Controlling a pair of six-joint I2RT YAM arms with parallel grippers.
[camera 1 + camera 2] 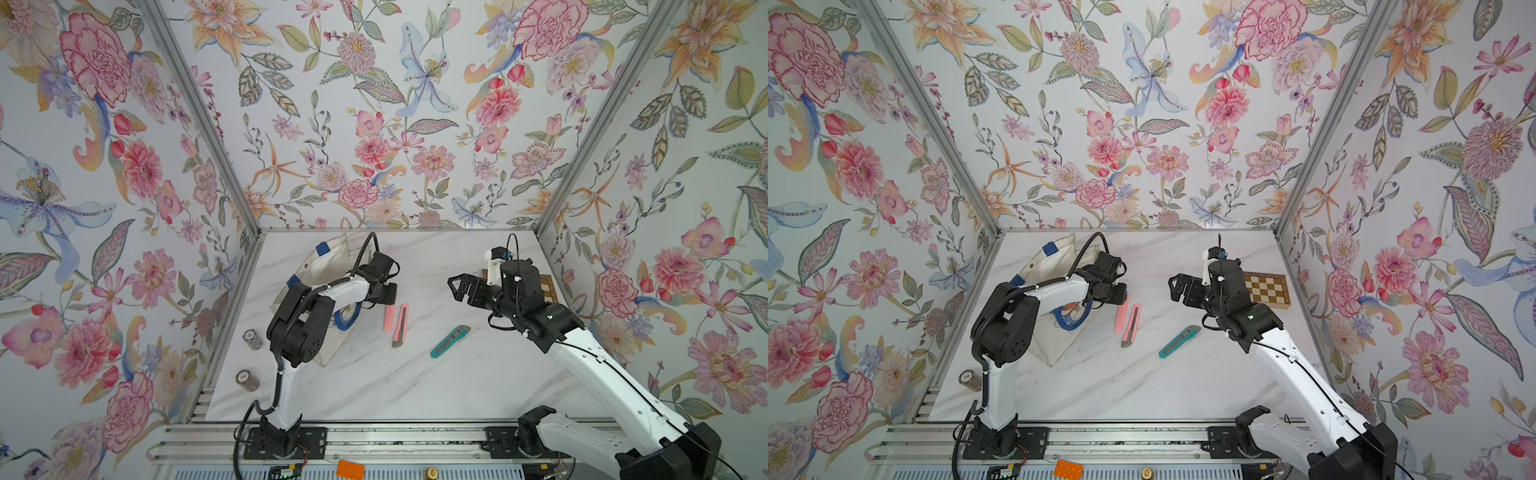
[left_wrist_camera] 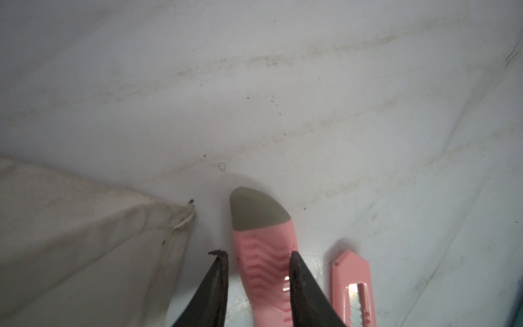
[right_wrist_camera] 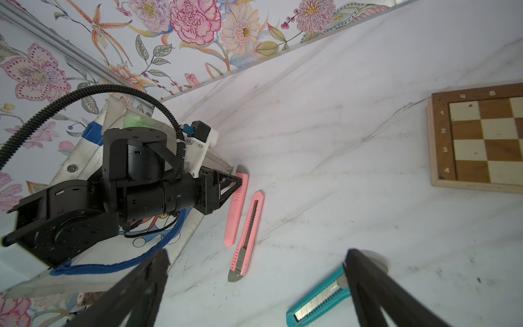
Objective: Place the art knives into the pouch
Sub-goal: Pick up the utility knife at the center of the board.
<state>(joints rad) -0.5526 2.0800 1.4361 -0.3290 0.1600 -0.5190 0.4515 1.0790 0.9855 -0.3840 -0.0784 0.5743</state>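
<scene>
The left gripper (image 2: 256, 254), jaws half spread, straddles the art knife (image 2: 261, 237) (gap at one finger), pouch (image 2: 85, 226) just beside; the right gripper (image 3: 256, 252) hangs spread wide.

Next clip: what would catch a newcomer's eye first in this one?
The loud floral wallpaper on all three walls around the marble table hits first. Next comes the left gripper straddling the end of a pink knife beside the off-white pouch, with a second pink knife alongside and a teal knife nearer the front. The right gripper hangs open above the table, near a chessboard at the far right.
</scene>
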